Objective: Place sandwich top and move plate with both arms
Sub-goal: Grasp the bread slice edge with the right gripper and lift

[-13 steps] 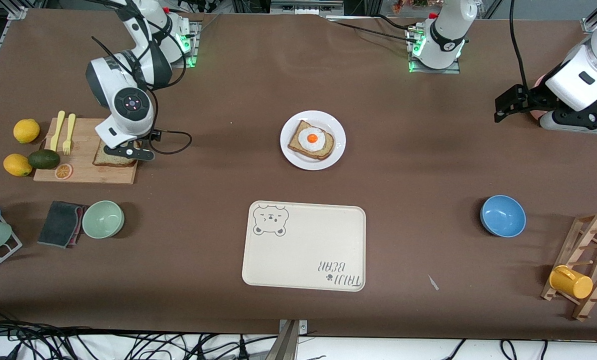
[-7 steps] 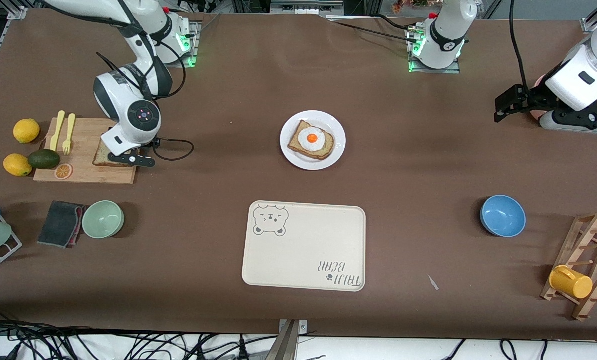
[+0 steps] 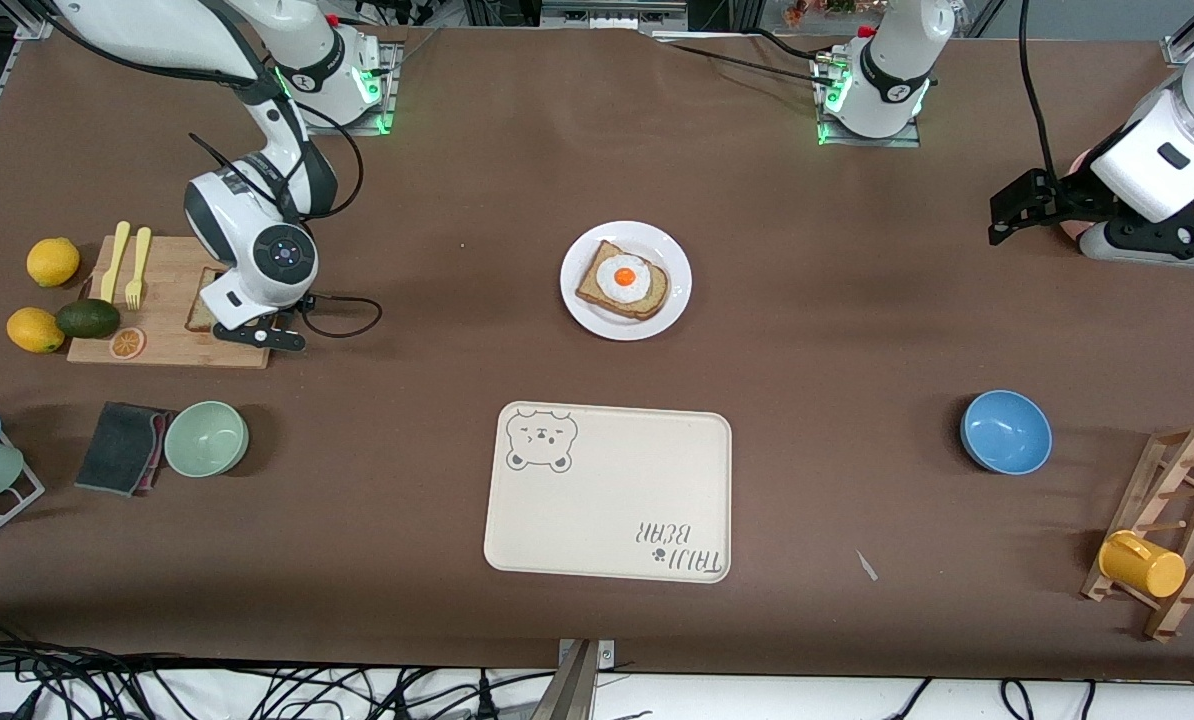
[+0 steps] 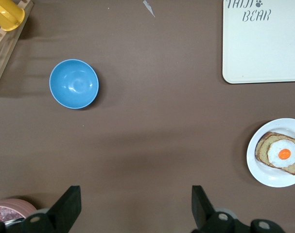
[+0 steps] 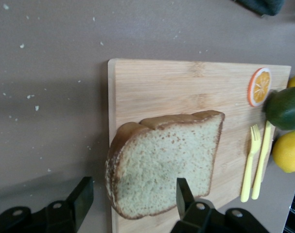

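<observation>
The sandwich top (image 5: 166,160), a plain brown-crusted slice, lies flat on a wooden cutting board (image 5: 186,87) at the right arm's end of the table. In the front view only its edge (image 3: 200,312) shows beside my right gripper (image 3: 252,325). That gripper (image 5: 132,194) is open just above the slice's rounded end, one finger (image 5: 183,191) over the bread, the other (image 5: 81,196) over the table past the board's edge. The white plate (image 3: 669,250) with egg-topped bread (image 3: 622,280) sits mid-table. My left gripper (image 3: 1002,220) waits open and empty at the left arm's end (image 4: 135,206).
On the board lie a yellow fork and knife and an orange slice (image 3: 127,343), with lemons (image 3: 53,262) and an avocado (image 3: 88,318) beside it. A green bowl (image 3: 206,438) and a dark cloth (image 3: 122,447) lie nearer the camera. The bear tray (image 3: 607,495), a blue bowl (image 3: 1005,431) and a cup rack (image 3: 1172,530) also stand there.
My right gripper has come down lower over the bread slice and shifted slightly, covering more of it in the front view. The left arm, plate and slice have not moved.
</observation>
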Controlling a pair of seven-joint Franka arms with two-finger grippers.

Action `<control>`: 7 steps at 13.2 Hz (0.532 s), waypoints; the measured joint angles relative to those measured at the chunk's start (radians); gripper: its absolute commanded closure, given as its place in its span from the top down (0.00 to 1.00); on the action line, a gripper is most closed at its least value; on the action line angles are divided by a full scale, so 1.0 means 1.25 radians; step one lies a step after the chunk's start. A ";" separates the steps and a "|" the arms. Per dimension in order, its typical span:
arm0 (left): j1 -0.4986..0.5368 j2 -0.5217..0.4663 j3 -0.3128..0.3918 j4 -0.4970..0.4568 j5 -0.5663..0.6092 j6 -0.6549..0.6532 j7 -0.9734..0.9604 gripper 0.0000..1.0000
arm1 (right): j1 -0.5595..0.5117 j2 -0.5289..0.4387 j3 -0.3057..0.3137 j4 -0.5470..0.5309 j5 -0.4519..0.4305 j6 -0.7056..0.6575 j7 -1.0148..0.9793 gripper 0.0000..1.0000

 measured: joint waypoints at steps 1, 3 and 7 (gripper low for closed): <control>0.000 0.000 0.000 0.000 0.000 0.000 0.000 1.00 | -0.002 0.008 0.000 0.001 0.000 0.004 0.000 0.70; 0.000 0.000 0.000 0.000 0.000 0.000 0.000 1.00 | -0.004 0.017 0.000 0.001 0.000 0.009 0.000 0.67; 0.000 0.000 0.000 0.000 0.000 0.000 0.000 1.00 | -0.005 0.021 0.000 0.003 0.000 0.012 0.000 0.61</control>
